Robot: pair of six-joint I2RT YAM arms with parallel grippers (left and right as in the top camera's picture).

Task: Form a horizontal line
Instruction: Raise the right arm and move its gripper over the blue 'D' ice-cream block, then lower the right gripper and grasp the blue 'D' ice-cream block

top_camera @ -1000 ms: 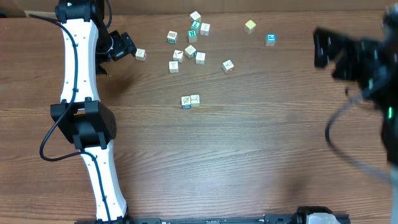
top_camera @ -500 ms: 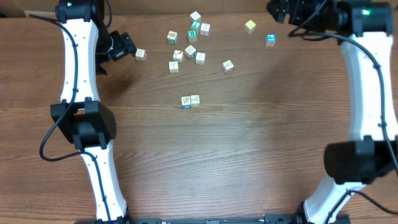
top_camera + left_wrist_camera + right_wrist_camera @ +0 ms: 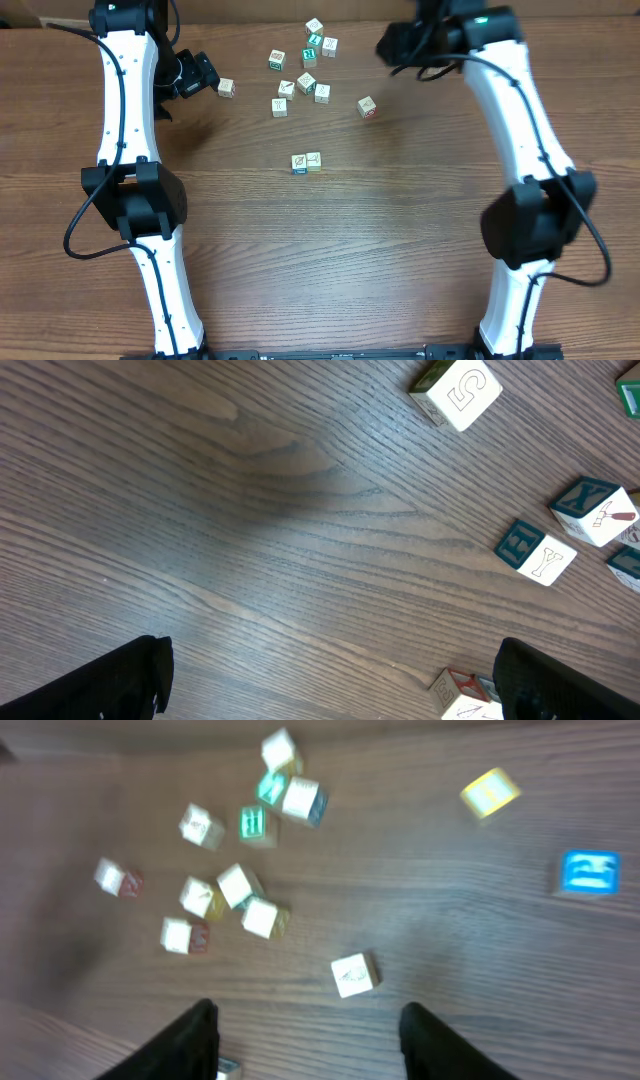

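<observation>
The left claw (image 3: 325,665) is open wide. There is nothing between its two dark fingers (image 3: 120,680), only bare table (image 3: 200,480). It sits at the far left part of the table. Just beside it is one small cube (image 3: 226,88) on its own. A bit further off is a bunch of loose cubes (image 3: 305,70) with green, blue and red marks. They are near each other but not in a row.

The right claw (image 3: 308,1020) is about half open and has hold of nothing. It hangs over the far side of the table, to the right of the bunch, and looks blurry from above. Just in front of it is one pale cube (image 3: 354,973). Further right are a yellow cube (image 3: 490,792) and a blue cube (image 3: 590,872), apart from the others.

The horizontal line (image 3: 306,161) is near the middle of the table, well apart from both claws. It is only two cubes, side by side and touching.
</observation>
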